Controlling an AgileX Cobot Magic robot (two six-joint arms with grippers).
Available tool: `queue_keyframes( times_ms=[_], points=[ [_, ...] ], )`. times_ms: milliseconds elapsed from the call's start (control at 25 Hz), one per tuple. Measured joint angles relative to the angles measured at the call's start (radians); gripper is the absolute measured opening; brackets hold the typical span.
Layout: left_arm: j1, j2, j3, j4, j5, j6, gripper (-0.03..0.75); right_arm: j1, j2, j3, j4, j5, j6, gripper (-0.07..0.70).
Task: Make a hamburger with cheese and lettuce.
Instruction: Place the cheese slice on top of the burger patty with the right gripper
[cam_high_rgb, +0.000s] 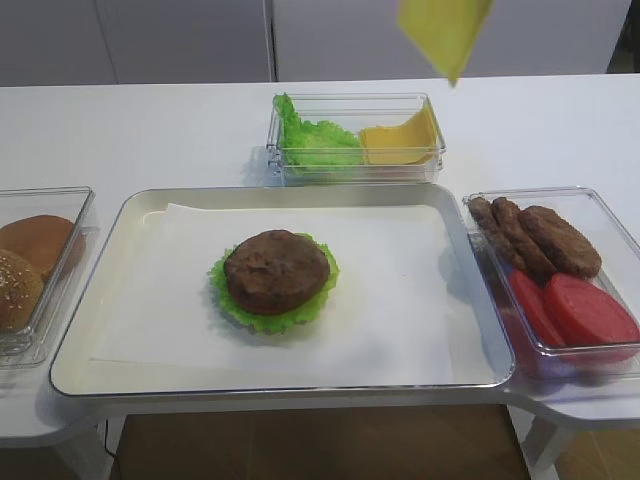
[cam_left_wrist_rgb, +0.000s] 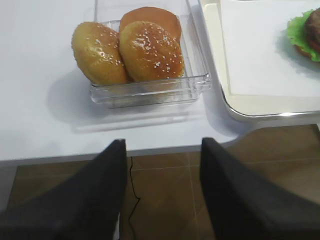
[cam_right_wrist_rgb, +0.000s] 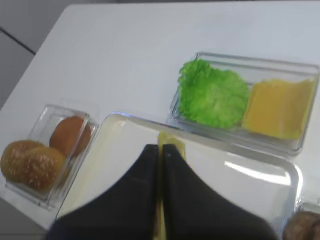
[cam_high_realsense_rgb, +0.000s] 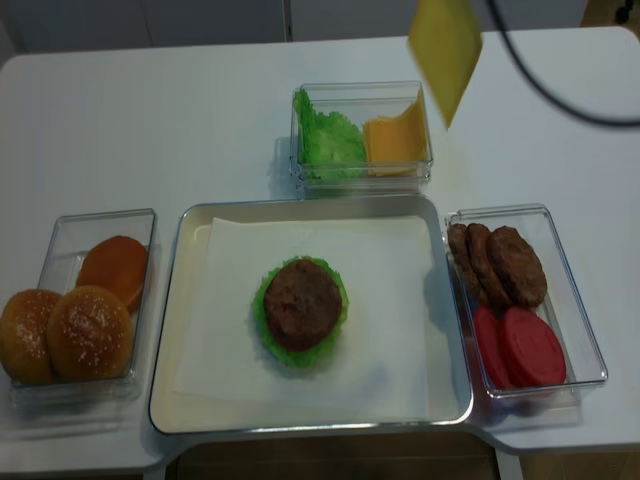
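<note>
The right gripper (cam_right_wrist_rgb: 161, 150), cut off overhead, clenches the cheese (cam_high_rgb: 443, 32) edge-on, hanging at 1 o'clock of the tray (cam_high_rgb: 480, 330). The hamburger (cam_high_rgb: 275, 280) sits mid-tray, its lettuce (cam_high_rgb: 252, 318) mostly hidden under the patty. The left gripper (cam_left_wrist_rgb: 162, 150) hangs released.

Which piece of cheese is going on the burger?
Look above the clear tub of lettuce and cheese behind the tray. One yellow cheese slice dangles in the air, pinched in the right gripper's shut jaws. The other slices lie stacked inside the tub.
</note>
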Motion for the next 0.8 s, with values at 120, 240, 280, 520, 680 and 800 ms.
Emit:
queue_keyframes(
  times_ms=[120,240,280,520,680,800],
  points=[
    [0.000,0.000,0.000,0.000,0.000,0.000,0.358,0.076,-0.034,0.070,-0.015,0.009,0.008,0.004],
    [0.000,0.000,0.000,0.000,0.000,0.000,0.358,0.151,-0.051,0.122,-0.017,0.012,0.020,0.004],
    [0.000,0.000,0.000,0.000,0.000,0.000,0.358,0.179,-0.053,0.138,-0.017,0.010,0.028,0.004],
    [0.000,0.000,0.000,0.000,0.000,0.000,0.358,0.339,-0.055,0.214,-0.021,-0.056,0.045,0.004],
    [0.000,0.000,0.000,0.000,0.000,0.000,0.358,0.411,-0.025,0.252,-0.021,-0.106,0.051,0.004],
    [0.000,0.000,0.000,0.000,0.000,0.000,0.358,0.445,0.015,0.258,-0.021,-0.130,0.051,0.004]
  ],
)
